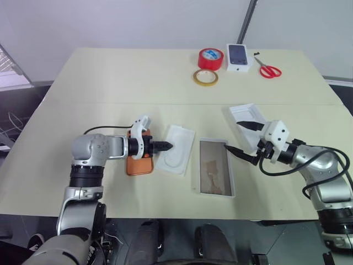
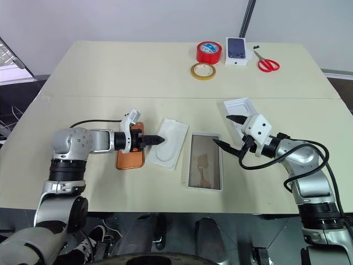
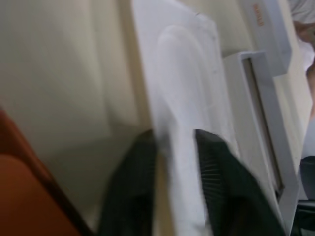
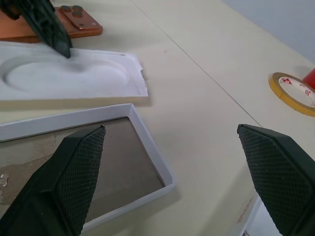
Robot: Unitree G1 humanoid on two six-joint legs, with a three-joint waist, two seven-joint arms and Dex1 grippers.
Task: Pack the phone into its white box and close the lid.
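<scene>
Under left hand [image 1: 165, 146]: phone [image 1: 139, 164], not touching insert [image 1: 176, 150].

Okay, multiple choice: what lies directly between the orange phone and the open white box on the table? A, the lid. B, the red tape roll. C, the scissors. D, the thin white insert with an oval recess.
D: the thin white insert lies flat between the phone and the white box.

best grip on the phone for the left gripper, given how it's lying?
The phone lies flat, camera bump up, beside the white insert. Probably pinch across its two long edges, coming from above; the left gripper is over the insert's edge.
</scene>
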